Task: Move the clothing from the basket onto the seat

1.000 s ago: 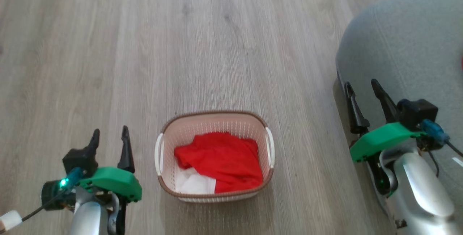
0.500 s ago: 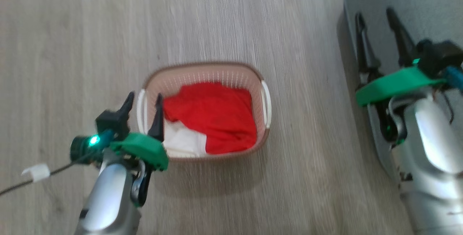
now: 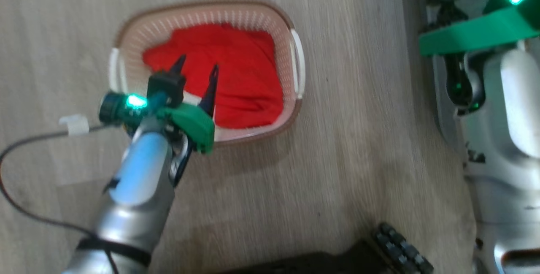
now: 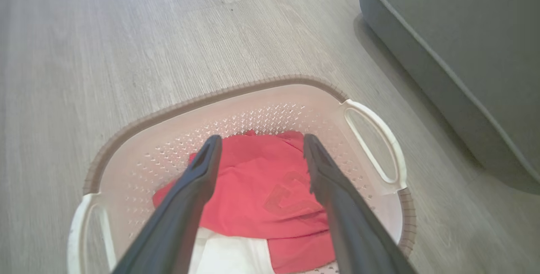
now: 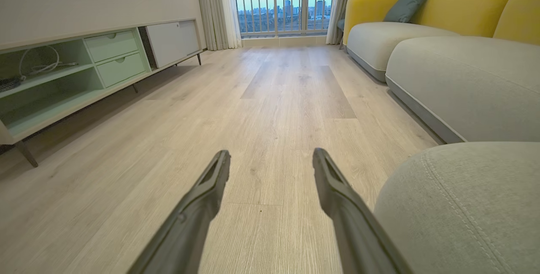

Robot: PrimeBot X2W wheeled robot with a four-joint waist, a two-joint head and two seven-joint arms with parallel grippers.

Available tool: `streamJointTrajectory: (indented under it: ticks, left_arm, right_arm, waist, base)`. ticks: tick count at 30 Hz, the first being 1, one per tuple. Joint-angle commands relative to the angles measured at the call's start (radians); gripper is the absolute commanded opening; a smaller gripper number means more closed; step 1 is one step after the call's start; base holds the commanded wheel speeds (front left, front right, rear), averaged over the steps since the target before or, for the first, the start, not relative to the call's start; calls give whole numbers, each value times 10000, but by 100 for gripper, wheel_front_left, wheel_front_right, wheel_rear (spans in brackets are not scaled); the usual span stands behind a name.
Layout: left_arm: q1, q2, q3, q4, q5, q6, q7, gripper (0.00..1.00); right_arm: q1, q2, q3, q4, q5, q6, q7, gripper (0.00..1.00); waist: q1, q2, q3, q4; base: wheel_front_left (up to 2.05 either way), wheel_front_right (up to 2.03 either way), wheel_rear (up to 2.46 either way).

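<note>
Left gripper (image 3: 199, 62), agape and empty, now over clothing (image 3: 244, 63) in basket (image 3: 198, 14), formerly outside; right gripper (image 5: 271, 153) likewise agape.

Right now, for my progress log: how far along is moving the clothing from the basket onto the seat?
Done: nothing visibly; the clothing lies in the basket. In hand: the open left gripper is poised over it, gripping nothing; the right gripper is open, empty, beside the seat. Left: grasp, lift, place on the seat.

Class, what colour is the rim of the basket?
Brown, braided-looking. The basket rim shows best in the left wrist view.
</note>
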Motion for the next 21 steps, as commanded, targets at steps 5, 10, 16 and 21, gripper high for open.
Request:
streamJointTrajectory:
  ticks: [5,10,16,21]
  left_arm:
    - [-1195,272,-31,962,451,-80,-97,100]
    - [-2387,465,-495,2486,968,-191,-96,100]
    - [-3580,518,-732,4034,1101,-370,325,100]
    - [-4202,554,-1204,4902,1317,-751,889,100]
  right_arm:
    - [-560,293,286,-614,0,-4,-67,100]
    - [-761,394,473,-869,34,-4,-67,100]
    - [-903,459,641,-1053,175,-4,-67,100]
    - [-945,475,755,-1128,508,-4,-67,100]
  waist:
    - [-2,0,1526,-817]
    - [-2,0,2151,-1108]
    - [-2,0,2711,-1574]
    - [-2,0,3074,-1843]
  base:
    - [0,0,0]
    - [0,0,0]
    - [0,0,0]
    - [0,0,0]
